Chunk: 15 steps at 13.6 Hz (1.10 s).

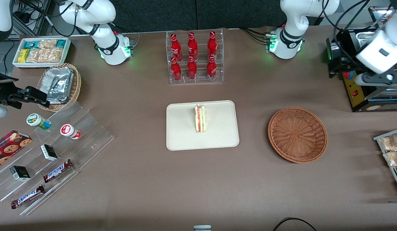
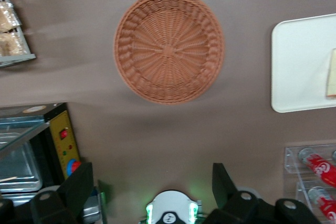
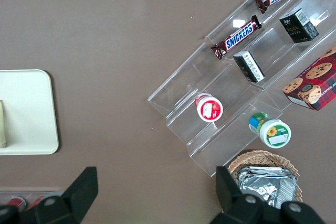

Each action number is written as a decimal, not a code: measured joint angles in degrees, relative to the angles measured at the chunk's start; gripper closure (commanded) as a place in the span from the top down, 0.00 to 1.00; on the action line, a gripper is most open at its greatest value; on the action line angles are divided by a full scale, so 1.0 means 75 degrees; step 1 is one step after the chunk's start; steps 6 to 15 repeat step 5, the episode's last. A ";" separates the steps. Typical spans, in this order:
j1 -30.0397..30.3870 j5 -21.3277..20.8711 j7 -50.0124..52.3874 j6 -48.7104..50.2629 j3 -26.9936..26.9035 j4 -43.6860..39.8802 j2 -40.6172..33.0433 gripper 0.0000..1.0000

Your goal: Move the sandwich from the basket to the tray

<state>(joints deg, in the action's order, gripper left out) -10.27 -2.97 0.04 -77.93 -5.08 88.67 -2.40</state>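
Observation:
The sandwich (image 1: 200, 118) stands on its edge on the cream tray (image 1: 182, 134), near the tray's middle, with pink and green filling showing. The reddish-brown wicker basket (image 1: 297, 134) sits beside the tray, toward the working arm's end, with nothing in it. My left gripper (image 1: 372, 80) is high above the table, over the appliance, farther from the front camera than the basket and apart from it. In the left wrist view its fingers (image 2: 79, 187) stand wide apart around nothing; the basket (image 2: 169, 46), the tray (image 2: 299, 66) and the sandwich's edge (image 2: 332, 74) show there.
A clear rack of red bottles (image 1: 195, 57) stands farther back than the tray. A black and yellow appliance (image 1: 362, 89) sits under my gripper. A wire rack of snack bags (image 1: 392, 154) lies at the working arm's end. Acrylic steps with snacks (image 1: 50, 154), a foil-packet basket (image 1: 60, 85) and a white bin (image 1: 41, 51) lie toward the parked arm's end.

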 measured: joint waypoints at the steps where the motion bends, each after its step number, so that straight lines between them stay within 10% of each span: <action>1: 0.0136 -0.0007 -0.0082 -0.0001 0.0001 0.0040 0.0008 1.00; 15: 0.0406 -0.0009 -0.0163 0.0022 0.0040 0.0132 0.0054 1.00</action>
